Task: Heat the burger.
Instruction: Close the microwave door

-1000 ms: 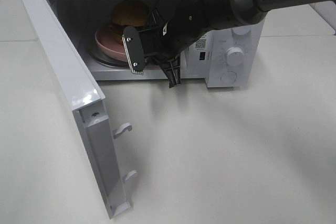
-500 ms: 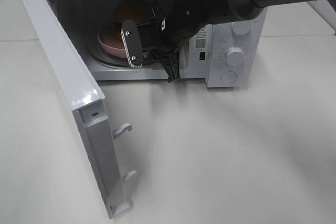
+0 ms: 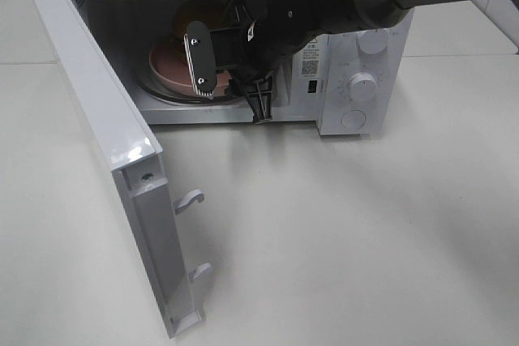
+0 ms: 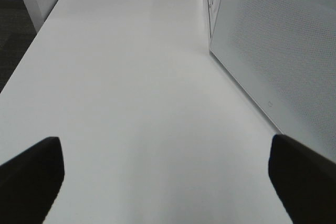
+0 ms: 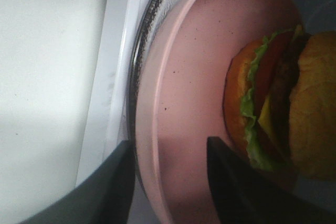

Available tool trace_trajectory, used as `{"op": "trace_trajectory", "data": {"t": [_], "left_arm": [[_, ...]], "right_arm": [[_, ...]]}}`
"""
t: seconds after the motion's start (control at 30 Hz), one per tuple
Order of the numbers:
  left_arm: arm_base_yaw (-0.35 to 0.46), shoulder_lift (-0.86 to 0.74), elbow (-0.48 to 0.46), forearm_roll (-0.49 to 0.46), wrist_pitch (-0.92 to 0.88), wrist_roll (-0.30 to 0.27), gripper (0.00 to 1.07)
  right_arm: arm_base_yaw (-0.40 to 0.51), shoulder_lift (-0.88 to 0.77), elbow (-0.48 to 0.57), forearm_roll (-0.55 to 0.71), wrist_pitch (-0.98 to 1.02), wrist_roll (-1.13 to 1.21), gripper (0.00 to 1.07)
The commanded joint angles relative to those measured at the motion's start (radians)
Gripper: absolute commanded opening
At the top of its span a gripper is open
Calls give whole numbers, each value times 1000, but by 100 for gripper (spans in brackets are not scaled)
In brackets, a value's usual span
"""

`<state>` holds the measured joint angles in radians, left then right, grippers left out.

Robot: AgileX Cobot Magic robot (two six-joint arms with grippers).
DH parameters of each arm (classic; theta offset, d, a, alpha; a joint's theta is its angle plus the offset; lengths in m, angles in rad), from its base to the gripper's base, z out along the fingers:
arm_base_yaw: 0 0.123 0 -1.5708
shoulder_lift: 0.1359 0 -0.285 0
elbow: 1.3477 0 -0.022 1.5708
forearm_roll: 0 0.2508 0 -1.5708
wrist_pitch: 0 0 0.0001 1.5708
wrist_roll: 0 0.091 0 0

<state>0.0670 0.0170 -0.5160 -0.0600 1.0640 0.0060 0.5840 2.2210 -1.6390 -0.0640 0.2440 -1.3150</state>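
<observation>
The burger sits on its plate inside the open microwave, ready for heating. My right jaws straddle the plate's rim, parted, gripping nothing. My left jaws gape idle over the bench.

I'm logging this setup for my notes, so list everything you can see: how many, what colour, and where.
microwave: one, white, at the back of the table
microwave door: one, white, swung wide open on the left
glass turntable: one, clear, on the oven floor
pink plate: one, pink, on the turntable
burger: one, golden-brown bun with green lettuce and red tomato, on the plate
table: one, white, under it all
right gripper: one, black, in the oven mouth, jaws apart either side of the plate's rim
left gripper: one, black, open over bare table beside the door
</observation>
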Motion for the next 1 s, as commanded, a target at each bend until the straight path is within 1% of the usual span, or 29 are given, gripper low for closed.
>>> {"op": "trace_trajectory", "data": {"t": [0.03,0.1,0.13,0.2,0.23,0.3,0.33,0.37,0.43,0.47,0.5,0.53,0.57,0.6,0.63,0.67,0.73,0.77,0.8,0.83,0.87,0.93,1.0], "left_arm": [[2,-1,1,-2,5,3,98],[2,-1,1,-2,5,3,98],[2,-1,1,-2,5,3,98],[2,-1,1,-2,5,3,98],[2,-1,1,-2,5,3,98],[2,-1,1,-2,5,3,98],[2,-1,1,-2,5,3,98],[2,-1,1,-2,5,3,98],[2,-1,1,-2,5,3,98],[2,-1,1,-2,5,3,98],[2,-1,1,-2,5,3,98],[2,-1,1,-2,5,3,98],[2,-1,1,-2,5,3,98],[2,-1,1,-2,5,3,98],[2,-1,1,-2,5,3,98],[2,-1,1,-2,5,3,98],[2,-1,1,-2,5,3,98],[2,-1,1,-2,5,3,98],[2,-1,1,-2,5,3,98],[2,-1,1,-2,5,3,98],[2,-1,1,-2,5,3,98],[2,-1,1,-2,5,3,98],[2,-1,1,-2,5,3,98]], "right_arm": [[9,-29,10,28,1,7,42],[9,-59,52,64,-25,2,42],[9,-59,52,64,-25,2,42],[9,-92,96,64,-27,-21,44],[9,-92,96,64,-27,-21,44],[9,-129,146,64,-29,-20,48],[9,-129,146,64,-29,-20,48],[9,-149,174,64,-33,-20,52],[9,-160,188,64,-41,-19,55],[9,-188,229,64,-60,-16,60],[9,-188,229,64,-60,-16,60],[9,-211,264,76,-67,-16,65],[9,-224,284,83,-72,-16,67],[9,-224,284,83,-72,-16,67],[9,-251,326,84,-76,-16,71],[9,-251,326,84,-76,-16,71],[9,-292,388,85,-97,-12,76],[9,-292,388,85,-97,-12,76],[9,-319,426,87,-115,9,78],[9,-319,426,87,-115,9,78],[7,-353,468,87,-138,35,78],[7,-371,487,87,-148,52,78],[6,-424,536,87,-174,120,78]]}}
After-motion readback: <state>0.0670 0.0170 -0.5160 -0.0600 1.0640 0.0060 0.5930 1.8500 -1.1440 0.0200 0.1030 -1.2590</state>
